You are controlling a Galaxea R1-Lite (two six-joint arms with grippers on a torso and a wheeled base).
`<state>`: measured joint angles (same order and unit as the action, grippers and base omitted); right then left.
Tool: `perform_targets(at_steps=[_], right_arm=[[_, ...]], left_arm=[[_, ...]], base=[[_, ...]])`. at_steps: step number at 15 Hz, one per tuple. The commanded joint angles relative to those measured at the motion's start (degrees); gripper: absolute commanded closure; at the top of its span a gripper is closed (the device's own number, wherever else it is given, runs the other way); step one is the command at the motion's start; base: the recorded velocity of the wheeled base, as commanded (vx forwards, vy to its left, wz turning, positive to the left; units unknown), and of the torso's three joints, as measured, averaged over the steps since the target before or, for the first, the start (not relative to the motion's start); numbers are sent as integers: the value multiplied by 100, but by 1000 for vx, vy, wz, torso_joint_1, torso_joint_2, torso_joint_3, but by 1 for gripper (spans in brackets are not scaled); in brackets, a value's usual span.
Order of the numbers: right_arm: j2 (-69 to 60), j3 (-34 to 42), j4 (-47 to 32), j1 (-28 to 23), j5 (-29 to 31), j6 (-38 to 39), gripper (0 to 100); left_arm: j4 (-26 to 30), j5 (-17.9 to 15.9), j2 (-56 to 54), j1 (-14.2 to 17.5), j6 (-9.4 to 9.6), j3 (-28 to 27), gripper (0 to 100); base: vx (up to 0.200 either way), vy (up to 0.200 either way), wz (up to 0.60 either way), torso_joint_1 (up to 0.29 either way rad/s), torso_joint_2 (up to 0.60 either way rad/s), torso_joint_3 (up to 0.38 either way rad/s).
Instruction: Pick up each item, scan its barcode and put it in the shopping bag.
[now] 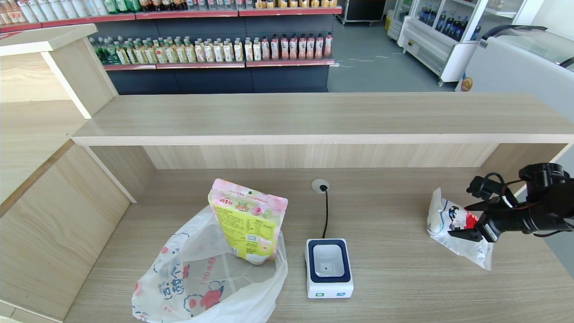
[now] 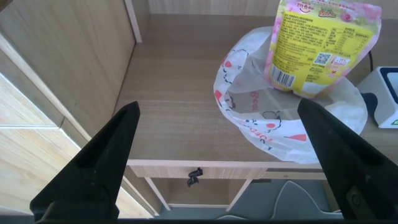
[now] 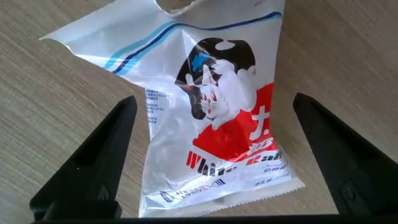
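A white snack bag (image 1: 453, 224) with a red and black cartoon print lies on the counter at the right. My right gripper (image 1: 461, 220) is open and is coming down above it, its fingers not yet around it; in the right wrist view the bag (image 3: 211, 118) lies between the dark fingers (image 3: 93, 168). A pink and yellow pouch (image 1: 247, 220) stands upright in the mouth of the white shopping bag (image 1: 197, 287) at the front left. The barcode scanner (image 1: 328, 267) sits between the two. My left gripper (image 2: 217, 106) is open above the counter's front edge, short of the shopping bag (image 2: 273, 124) and pouch (image 2: 320, 43).
A black cable (image 1: 326, 211) runs from the scanner to a grommet (image 1: 320, 185) at the back of the counter. A raised wooden ledge (image 1: 314, 119) borders the far side and a wooden wall (image 1: 58, 224) the left. Stocked shelves and coolers stand beyond.
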<state>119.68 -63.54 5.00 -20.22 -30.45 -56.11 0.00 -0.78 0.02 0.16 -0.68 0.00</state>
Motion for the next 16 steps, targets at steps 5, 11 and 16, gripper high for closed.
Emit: perform_targets(at_steps=[5, 11, 16], right_arm=[[645, -519, 36, 405, -207, 443, 0], [785, -546, 45, 519, -295, 443, 100], [706, -493, 168, 511, -303, 312, 100]], left_arm=[[0, -1, -2, 2, -2, 0, 0], [0, -1, -2, 2, -2, 0, 0], [0, -1, -2, 2, -2, 0, 0]], base=[[0, 0, 0, 0, 0, 0], [0, 0, 0, 0, 0, 0], [0, 0, 0, 0, 0, 0]])
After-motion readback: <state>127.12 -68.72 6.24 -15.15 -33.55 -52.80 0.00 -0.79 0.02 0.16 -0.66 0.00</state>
